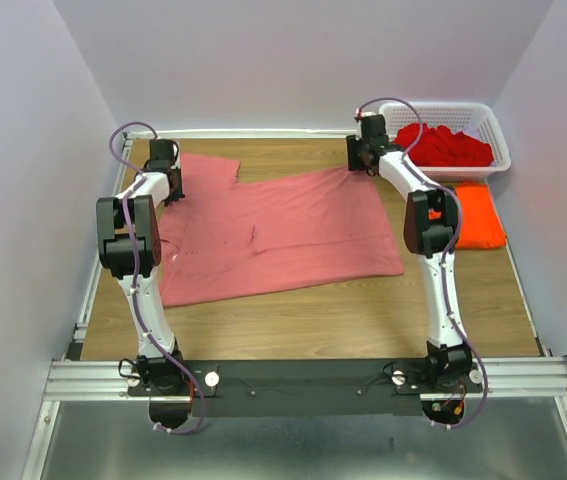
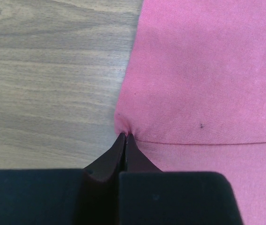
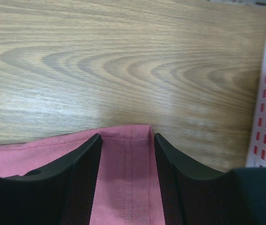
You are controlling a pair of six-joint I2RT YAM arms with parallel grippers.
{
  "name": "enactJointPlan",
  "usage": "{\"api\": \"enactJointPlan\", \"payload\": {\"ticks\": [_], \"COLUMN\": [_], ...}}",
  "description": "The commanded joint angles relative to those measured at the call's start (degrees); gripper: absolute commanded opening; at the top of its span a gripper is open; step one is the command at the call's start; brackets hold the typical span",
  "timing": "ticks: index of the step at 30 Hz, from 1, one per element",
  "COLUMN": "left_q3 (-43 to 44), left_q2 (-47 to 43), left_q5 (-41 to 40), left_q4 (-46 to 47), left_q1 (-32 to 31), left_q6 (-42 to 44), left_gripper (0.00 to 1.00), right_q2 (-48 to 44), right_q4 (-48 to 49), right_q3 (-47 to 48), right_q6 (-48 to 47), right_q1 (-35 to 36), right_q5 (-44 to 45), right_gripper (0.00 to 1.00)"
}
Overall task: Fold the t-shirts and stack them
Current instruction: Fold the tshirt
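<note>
Reference: we take the white lattice basket (image 1: 499, 150), at the far right of the table (image 1: 343, 310), as the mark for every position below.
Large shirt: the salmon-pink t-shirt (image 1: 283, 235) lies spread flat on the wood to the left of the basket. Its far right corner comes close to the basket's left wall, and one sleeve points away from the basket along the far edge. We note light creases near its middle.
Basket load: the red t-shirts (image 1: 443, 145) are heaped unfolded inside the basket, up to about its rim.
Folded shirt: the orange t-shirt (image 1: 478, 215) lies flat just beside the basket, on its near side.
Left arm: the left gripper (image 2: 125, 136) is well apart from the basket, at the pink shirt's side farthest from it. We find its pincer clamped on that shirt's edge, fingertips pressed together and the cloth puckered where they meet, next to a straight fold line.
Right arm: the right gripper (image 3: 127, 137) is near the basket's left wall, with red showing through the lattice at the right of the wrist view. Its fingers stand apart, one on each side of the shirt's stitched corner hem. The cloth lies flat and unpinched between them. We cannot tell whether the fingertips touch the table.
</note>
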Motion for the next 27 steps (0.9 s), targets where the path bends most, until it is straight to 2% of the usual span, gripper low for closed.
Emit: {"api": "enactJointPlan", "payload": {"ticks": [1,3,9,13,16,25,27], "left_q3": [-1.92,-2.36,-2.01,-2.1,-1.84,-1.66,-1.4], "left_q2": [-1.45,-1.8,-1.81,-1.46,-1.02,-0.93,-0.84], "left_q5": [-3.17,-3.35,-3.18,-2.56,-2.47,-2.74,-2.82], "left_q4": [-0.81,-0.71,-0.98,-0.8,-0.98,-1.07,-1.07], "left_q1": [0.59,0.85,0.76,0.76,0.85,0.76,0.76], "left_q6": [0.84,0.75,0.75,0.84,0.93,0.84,1.01], "left_gripper": [0.0,0.0,0.0,0.0,0.0,0.0,0.0], "right_q2": [2.52,2.78,4.01,4.54,4.89,5.33,5.68], "right_q4": [-2.27,-2.71,-3.59,-3.94,-4.12,-5.7,-6.05], "right_q3": [-1.5,-2.03,-1.07,-0.45,0.16,0.69,0.95], "right_q6": [5.02,7.39,8.98,9.25,9.16,9.16,9.07], "right_q1": [-2.29,-3.34,-4.05,-4.05,-4.05,-4.05,-3.79], "right_q5": [-8.8,-12.65,-16.45,-16.9,-17.25,-16.81,-16.72], "right_gripper": [0.56,0.56,0.56,0.56,0.49,0.48,0.46]}}
